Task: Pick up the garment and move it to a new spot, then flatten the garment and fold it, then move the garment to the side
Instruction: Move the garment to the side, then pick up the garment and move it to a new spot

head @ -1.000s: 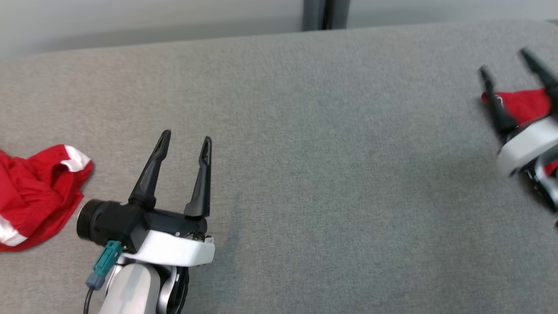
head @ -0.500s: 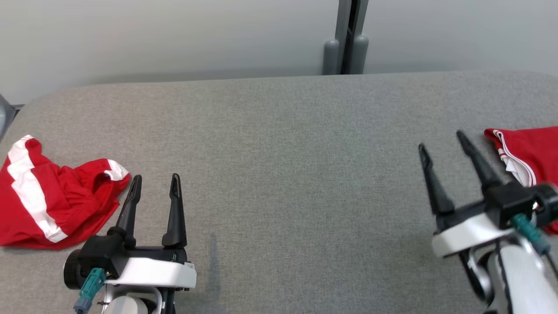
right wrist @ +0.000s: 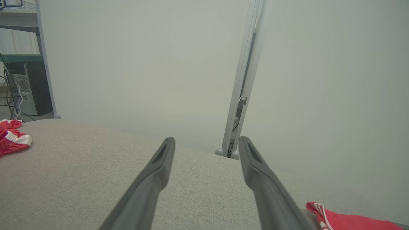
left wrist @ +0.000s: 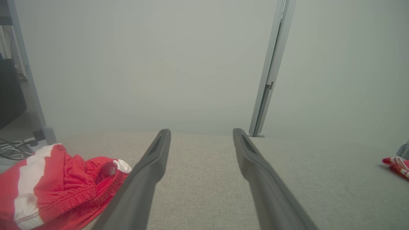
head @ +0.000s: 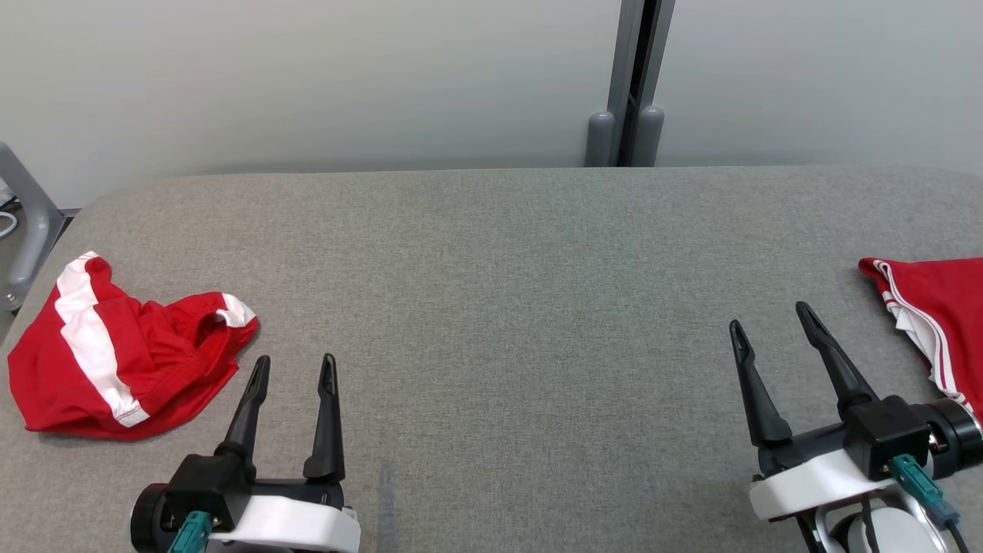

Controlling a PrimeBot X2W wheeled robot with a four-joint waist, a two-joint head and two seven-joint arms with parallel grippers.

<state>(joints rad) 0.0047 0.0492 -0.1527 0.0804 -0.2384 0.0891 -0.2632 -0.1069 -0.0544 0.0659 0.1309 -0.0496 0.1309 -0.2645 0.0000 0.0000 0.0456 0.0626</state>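
Observation:
A crumpled red garment [head: 115, 361] with white stripes lies at the left end of the grey padded table [head: 491, 307]; it also appears in the left wrist view [left wrist: 64, 185] and far off in the right wrist view [right wrist: 11, 137]. My left gripper [head: 296, 359] is open and empty just right of it, apart from the cloth [left wrist: 201, 131]. A second red garment [head: 941, 315] with thin white edging lies flat at the right edge [right wrist: 345, 220]. Left of that one, my right gripper [head: 769, 316] stands open and empty, not touching it [right wrist: 207, 139].
A pale wall with a grey upright post [head: 633, 84] stands behind the table's far edge. A grey metal frame [head: 27, 223] is off the table's left end, and a computer tower [right wrist: 28, 89] with cables sits on the floor beyond.
The head camera has tilted up, so the whole picture shifted. My right gripper has drawn back from over the right-hand red garment toward the near edge. Both grippers stayed open.

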